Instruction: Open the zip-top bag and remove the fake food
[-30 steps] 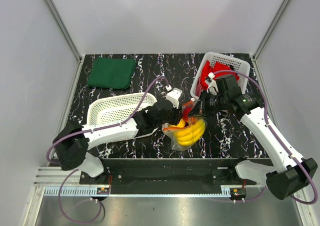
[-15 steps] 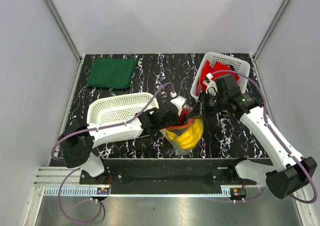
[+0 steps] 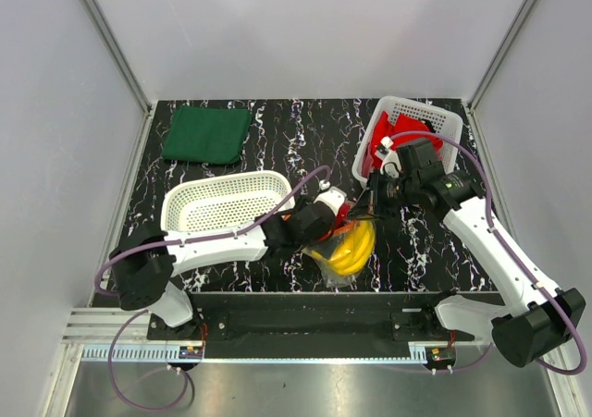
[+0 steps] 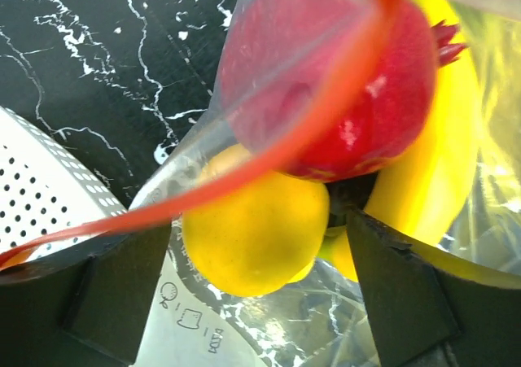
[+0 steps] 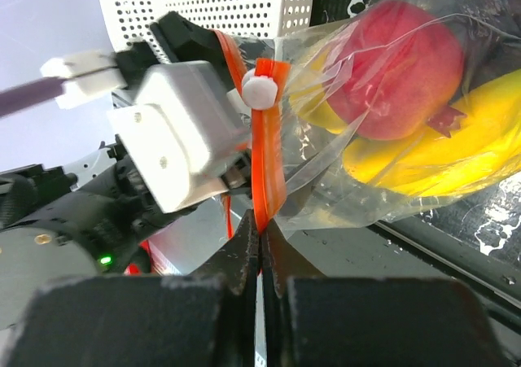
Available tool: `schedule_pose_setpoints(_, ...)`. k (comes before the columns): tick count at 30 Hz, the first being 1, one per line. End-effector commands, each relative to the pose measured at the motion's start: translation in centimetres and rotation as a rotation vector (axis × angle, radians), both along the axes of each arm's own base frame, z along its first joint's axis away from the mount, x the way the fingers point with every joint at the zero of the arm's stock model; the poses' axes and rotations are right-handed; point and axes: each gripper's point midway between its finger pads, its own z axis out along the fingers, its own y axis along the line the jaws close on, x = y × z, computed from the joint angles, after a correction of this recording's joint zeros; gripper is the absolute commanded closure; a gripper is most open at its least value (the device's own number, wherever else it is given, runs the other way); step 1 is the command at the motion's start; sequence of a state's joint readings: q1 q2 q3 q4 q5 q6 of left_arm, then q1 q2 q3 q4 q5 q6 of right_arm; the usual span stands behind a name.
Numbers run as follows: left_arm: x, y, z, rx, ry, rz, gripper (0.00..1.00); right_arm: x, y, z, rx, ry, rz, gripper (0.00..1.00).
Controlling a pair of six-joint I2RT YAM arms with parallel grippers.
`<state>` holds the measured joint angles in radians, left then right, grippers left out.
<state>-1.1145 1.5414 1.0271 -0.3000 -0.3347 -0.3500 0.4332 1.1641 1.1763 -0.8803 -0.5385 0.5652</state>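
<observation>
The clear zip-top bag (image 3: 344,251) hangs just above the table's front middle, mouth open. My right gripper (image 5: 262,229) is shut on its orange zip strip (image 5: 264,139), holding that end up. My left gripper (image 4: 256,253) is open at the bag's mouth, its dark fingers (image 4: 110,294) spread to either side of the yellow lemon (image 4: 252,229). Behind the lemon sit a red round fruit (image 4: 350,98) and the yellow banana bunch (image 4: 431,163). In the top view the bananas (image 3: 351,243) show through the plastic, and the left gripper (image 3: 335,215) meets the right gripper (image 3: 363,210) at the bag's top.
A long white mesh basket (image 3: 222,200) lies left of the bag, under the left arm. A second white basket (image 3: 421,103) with a red cloth (image 3: 402,130) stands at the back right. A green cloth (image 3: 205,135) lies at the back left.
My left gripper has opened wide and pushed down, into the bag's mouth. The bag has sagged slightly lower. The right gripper keeps its hold on the strip.
</observation>
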Motion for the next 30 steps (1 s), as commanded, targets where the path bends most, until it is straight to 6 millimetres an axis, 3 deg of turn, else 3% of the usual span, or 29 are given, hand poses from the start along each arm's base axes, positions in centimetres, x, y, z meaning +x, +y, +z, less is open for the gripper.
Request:
schedule_pose_setpoints(1,0.5,1.3,-2.8,0.102,-0.016,0.006,0.14,0.8,0.3,1.3,0.029,-0.09,-0.003,1.0)
schedule_pose_setpoints(5,0.6,0.7,-3.8,0.112,-0.011,-0.013,0.3,1.0,0.7,1.1,0.051,-0.085,-0.004,1.0)
schedule_pose_setpoints(9,0.8,0.3,-3.2,0.097,-0.027,-0.032,0.46,1.2,0.6,0.7,0.044,-0.087,-0.023,1.0)
schedule_pose_setpoints(12,0.9,0.1,-1.7,0.062,-0.055,-0.042,0.71,1.2,0.3,-0.1,0.023,-0.079,-0.033,1.0)
schedule_pose_setpoints(13,0.9,0.0,-1.2,0.053,-0.062,-0.045,0.86,1.3,0.2,-0.3,0.019,-0.078,-0.037,1.0)
schedule_pose_setpoints(15,1.0,-0.2,-0.1,0.022,-0.07,-0.049,0.98,1.2,0.0,-0.9,0.006,-0.069,-0.046,1.0)
schedule_pose_setpoints(23,0.8,-2.1,6.8,-0.15,-0.097,-0.053,1.0,1.1,-0.7,-1.9,-0.028,-0.067,-0.071,1.0)
schedule_pose_setpoints(30,1.7,-1.6,11.7,-0.269,-0.122,0.025,1.0,1.1,-1.0,-0.3,-0.033,-0.104,-0.071,1.0)
